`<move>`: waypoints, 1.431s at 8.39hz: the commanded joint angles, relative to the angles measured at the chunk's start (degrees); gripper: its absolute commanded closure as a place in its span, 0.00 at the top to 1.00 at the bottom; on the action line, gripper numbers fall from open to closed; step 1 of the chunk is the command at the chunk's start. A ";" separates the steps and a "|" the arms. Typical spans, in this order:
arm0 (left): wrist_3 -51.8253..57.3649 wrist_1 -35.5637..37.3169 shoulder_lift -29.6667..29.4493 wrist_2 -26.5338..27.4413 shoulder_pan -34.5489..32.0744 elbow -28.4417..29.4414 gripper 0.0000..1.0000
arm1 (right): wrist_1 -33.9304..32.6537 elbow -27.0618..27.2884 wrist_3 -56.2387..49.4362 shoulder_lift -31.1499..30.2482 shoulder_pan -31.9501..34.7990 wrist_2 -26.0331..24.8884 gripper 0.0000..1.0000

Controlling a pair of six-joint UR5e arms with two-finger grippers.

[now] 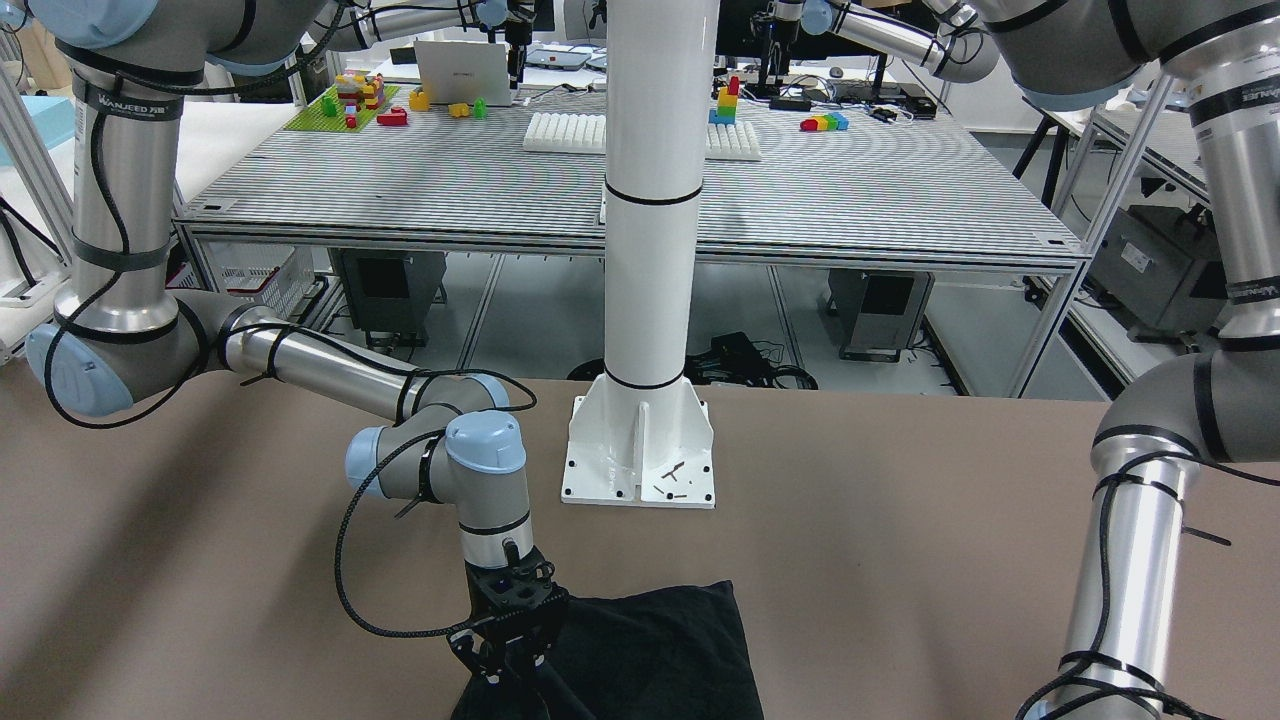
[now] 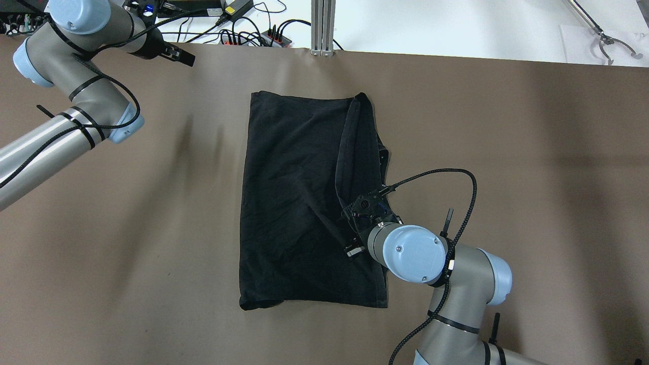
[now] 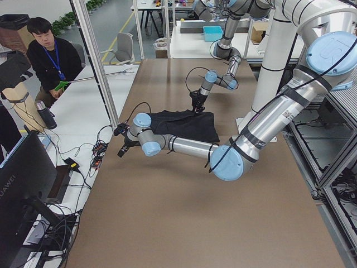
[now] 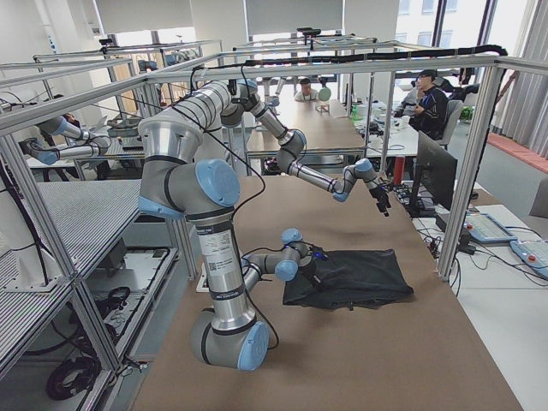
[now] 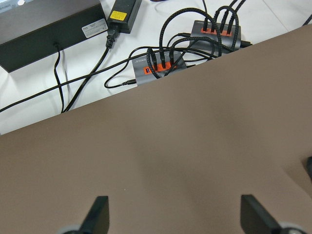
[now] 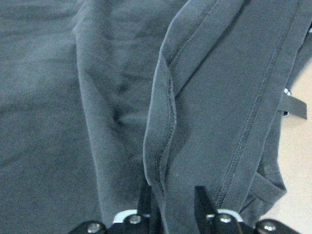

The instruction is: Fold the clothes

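Brown table (image 2: 507, 152) spreads wide under both arms. Nearest the robot, the white pillar's base plate (image 1: 640, 460) sits at the table's near edge, apart from the garment. The black garment (image 2: 294, 203) lies flat mid-table as a rectangle, its long sides running near to far. A strip along its 3 o'clock side is turned over onto the top, and a little loose cloth pokes out beyond that side.

The right gripper (image 6: 173, 195) stands on that strip at about 4 o'clock of the garment's centre. It points down, its fingers drawn close with the stitched hem (image 6: 163, 126) lying loose between them. The right arm's wrist joint overhangs the garment's side near the 5 o'clock corner. Its black cable (image 2: 456, 170) loops out over the table at 3 o'clock.

Open brown surface lies at 9 and 3 o'clock of the garment, with a narrower band at 12 before the far edge. The left gripper (image 5: 175, 214) hangs over the table at 10 o'clock, near the far edge and well apart from the garment, fingers spread wide and holding nothing.

Past that edge at 12 o'clock, power strips (image 5: 214, 31) with tangled leads lie on a white top. An aluminium post (image 2: 324, 25) stands there too.
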 commanded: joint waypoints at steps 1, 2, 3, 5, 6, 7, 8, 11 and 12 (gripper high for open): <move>-0.06 0.00 0.25 0.00 0.00 0.00 0.95 | 0.02 -0.08 -0.68 0.04 0.00 0.07 0.31; 0.02 0.00 0.25 0.00 0.00 0.00 0.95 | 0.02 -0.08 -0.68 -0.05 0.00 0.16 0.21; 0.02 0.00 0.25 0.00 0.00 0.00 0.95 | 0.02 -0.08 -0.68 -0.05 0.00 0.16 0.07; 0.02 0.00 0.25 0.00 0.00 0.00 0.95 | 0.11 0.26 -0.68 -0.05 0.17 0.24 0.00; -0.06 0.00 0.25 0.00 0.00 0.00 0.95 | 0.63 0.44 -0.68 -0.57 0.18 0.94 0.00; -0.06 0.00 0.25 0.00 0.00 -0.09 0.95 | 1.07 2.01 -0.33 -2.75 0.35 2.25 0.00; -0.06 0.00 0.25 0.00 0.00 -0.09 0.95 | 1.16 5.16 0.37 -6.43 0.35 2.53 0.00; -0.24 -0.18 0.25 0.00 0.79 -0.09 0.95 | 1.25 10.37 6.73 -12.61 -0.35 2.71 0.00; -0.24 -0.18 0.25 0.00 0.79 -0.17 0.95 | 1.25 9.85 10.62 -12.44 -3.14 2.45 0.04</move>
